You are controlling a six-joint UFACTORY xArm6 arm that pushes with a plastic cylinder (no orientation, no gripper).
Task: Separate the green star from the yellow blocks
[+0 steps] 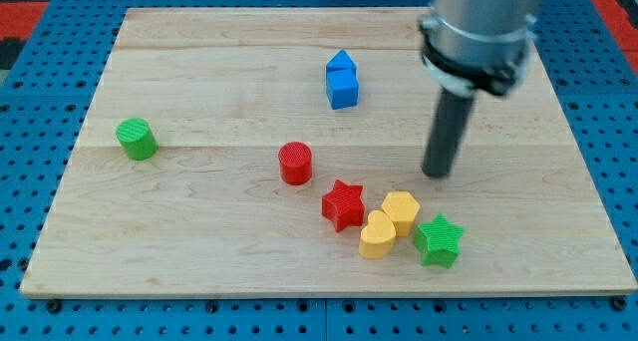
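Note:
The green star [439,240] lies near the view's bottom right of the wooden board [199,241]. It touches a yellow hexagon block [402,210] on its left. A yellow heart block [377,235] sits against the hexagon, lower left of it. My tip [437,172] stands on the board about a block's width above the green star and to the upper right of the yellow hexagon, touching no block.
A red star [343,204] lies just left of the yellow blocks. A red cylinder [295,164] is further up and left. A blue block [341,80] stands near the top middle. A green cylinder [136,139] is at the far left.

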